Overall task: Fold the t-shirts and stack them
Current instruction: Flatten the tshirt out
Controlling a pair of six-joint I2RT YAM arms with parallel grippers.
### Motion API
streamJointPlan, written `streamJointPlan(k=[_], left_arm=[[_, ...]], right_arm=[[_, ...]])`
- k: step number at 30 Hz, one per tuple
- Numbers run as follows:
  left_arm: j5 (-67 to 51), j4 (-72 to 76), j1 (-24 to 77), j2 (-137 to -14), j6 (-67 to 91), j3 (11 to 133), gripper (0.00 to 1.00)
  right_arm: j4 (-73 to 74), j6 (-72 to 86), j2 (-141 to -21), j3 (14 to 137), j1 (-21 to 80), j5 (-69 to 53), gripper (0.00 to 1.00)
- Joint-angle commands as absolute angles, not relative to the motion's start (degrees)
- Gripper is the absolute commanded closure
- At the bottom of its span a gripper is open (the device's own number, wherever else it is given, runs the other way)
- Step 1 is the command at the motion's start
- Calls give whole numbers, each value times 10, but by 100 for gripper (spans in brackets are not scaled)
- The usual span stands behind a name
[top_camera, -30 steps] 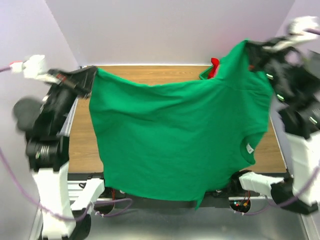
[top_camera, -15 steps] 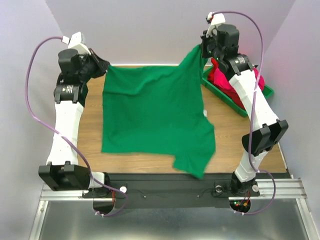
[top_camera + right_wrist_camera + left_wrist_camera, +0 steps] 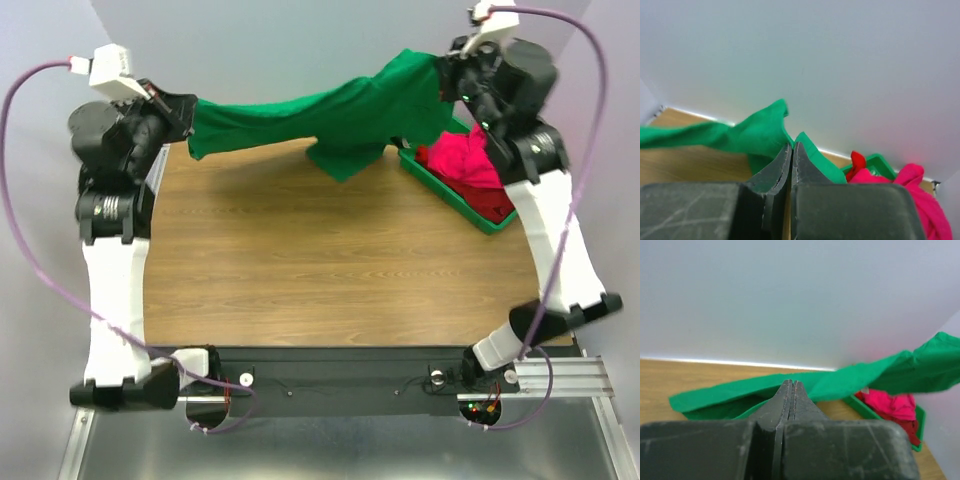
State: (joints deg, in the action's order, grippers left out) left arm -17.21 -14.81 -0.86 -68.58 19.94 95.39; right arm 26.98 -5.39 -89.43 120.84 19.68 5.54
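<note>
The green t-shirt [image 3: 330, 115] hangs as a bunched band in the air over the far edge of the table, stretched between both grippers. My left gripper [image 3: 188, 118] is shut on its left end, and my right gripper [image 3: 447, 78] is shut on its right end, held higher. A fold droops from the middle. In the left wrist view the shut jaws [image 3: 791, 383] meet green cloth [image 3: 865, 377]. In the right wrist view the shut gripper [image 3: 791, 145] pinches green cloth [image 3: 760, 132]. A pink t-shirt [image 3: 462, 160] and a darker red one [image 3: 497, 203] lie crumpled in the bin.
A green plastic bin [image 3: 445, 195] sits at the table's far right, below my right gripper. The wooden table [image 3: 320, 260] lies under the hanging shirt. Grey walls stand close behind and at both sides.
The green t-shirt, spread over the table with its lower part over the front edge, has swung up and back off the table. Both arms moved toward the far wall.
</note>
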Motion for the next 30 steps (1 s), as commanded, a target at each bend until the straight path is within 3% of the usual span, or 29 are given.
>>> streamJointPlan(k=[1,9,17,24,30], left_arm=[[-189,-89,-10,-596,215,968,100],[-216,-100,-11,-510,237,992,100],[-207,-108,-11,-469,257,992,100],[-198,-125,-11,-476,255,907,100],[-98,-129,-11,-526,205,808,100]], right_arm=[[225,-70,-795,1209,195,54,100],[226,-89,-699,1217,195,40,100],[229,-98,-680,1245,195,28,100],[216,-103,-737,1187,195,8,100],[138,-99,-857,1125,195,-17,100]])
